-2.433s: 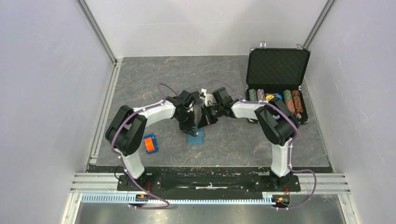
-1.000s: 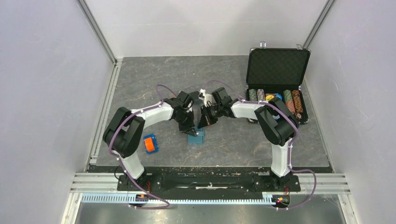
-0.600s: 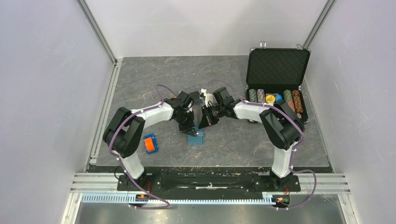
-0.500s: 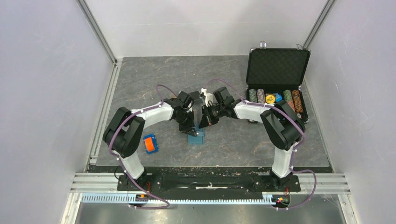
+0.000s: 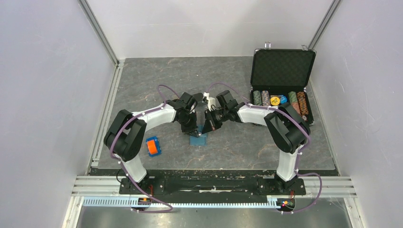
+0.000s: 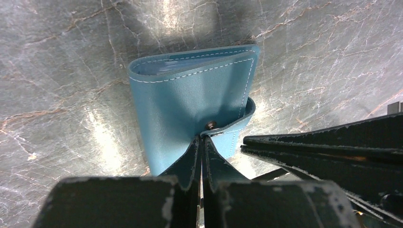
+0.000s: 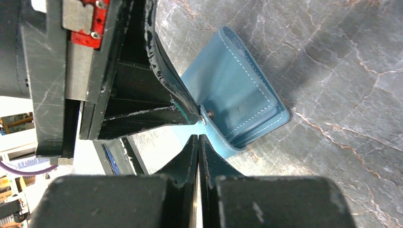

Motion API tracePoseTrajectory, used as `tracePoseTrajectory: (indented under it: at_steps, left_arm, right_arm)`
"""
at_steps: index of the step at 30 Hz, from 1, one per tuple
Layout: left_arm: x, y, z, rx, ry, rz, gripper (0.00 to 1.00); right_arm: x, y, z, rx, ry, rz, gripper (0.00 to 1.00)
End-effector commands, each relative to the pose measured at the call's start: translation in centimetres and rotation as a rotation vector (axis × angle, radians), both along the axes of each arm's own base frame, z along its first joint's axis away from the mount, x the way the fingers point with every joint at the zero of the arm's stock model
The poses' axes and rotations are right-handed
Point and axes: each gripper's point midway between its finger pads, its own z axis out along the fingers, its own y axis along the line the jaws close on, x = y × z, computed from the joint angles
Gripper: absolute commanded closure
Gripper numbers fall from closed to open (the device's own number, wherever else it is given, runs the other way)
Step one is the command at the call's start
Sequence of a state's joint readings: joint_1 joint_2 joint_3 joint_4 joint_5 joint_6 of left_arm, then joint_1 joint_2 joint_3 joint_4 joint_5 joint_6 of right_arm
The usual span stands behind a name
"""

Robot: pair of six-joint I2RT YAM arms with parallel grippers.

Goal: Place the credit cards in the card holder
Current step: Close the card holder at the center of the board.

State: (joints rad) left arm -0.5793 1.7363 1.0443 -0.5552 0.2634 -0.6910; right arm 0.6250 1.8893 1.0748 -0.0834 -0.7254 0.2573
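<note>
- The card holder (image 6: 190,99) lies folded on the table (image 5: 228,76), just in front of both arms' tips, with its fold edge turned toward the left arm.
- A paler blue lining shows in the slit between its two covers.
- The left gripper (image 6: 202,142) has its fingers pressed together. Its tips are at the middle of the card holder, right at the snap stud (image 6: 209,125).
- Whether those tips pinch the cover cannot be told.
- The tab (image 6: 240,118) curls round from the card holder's right edge to the stud.
- The right gripper (image 7: 198,140) is also fully closed. Its tips are at the end of the tab, just beside the left gripper's tips, and nothing shows between its fingers.
- No writing can be read on the card holder; only white stitching runs along its edges.
- An orange-and-blue block (image 5: 152,146) sits to the left of the card holder, well apart from it.
- A black case (image 5: 283,66) stands open far to the right of the card holder and beyond it, its lid upright.
- The base of the case holds stacks of chips (image 5: 294,100) in a row, with a yellow chip and a blue one among them. Their print is too small to read.
</note>
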Motion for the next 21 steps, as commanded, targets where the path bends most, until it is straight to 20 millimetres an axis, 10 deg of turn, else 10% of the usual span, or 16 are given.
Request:
tracePoseTrajectory:
  at_steps: [1, 21]
  left_arm:
    - [1.4, -0.1, 1.7, -0.006, -0.058, 0.038, 0.98]
    - [1.5, -0.1, 2.7, -0.041, -0.074, 0.053, 0.98]
  right_arm:
    - [0.2, 1.2, 2.0, 0.062, -0.055, 0.033, 1.0]
    - [1.0, 2.3, 0.8, 0.032, -0.045, 0.021, 1.0]
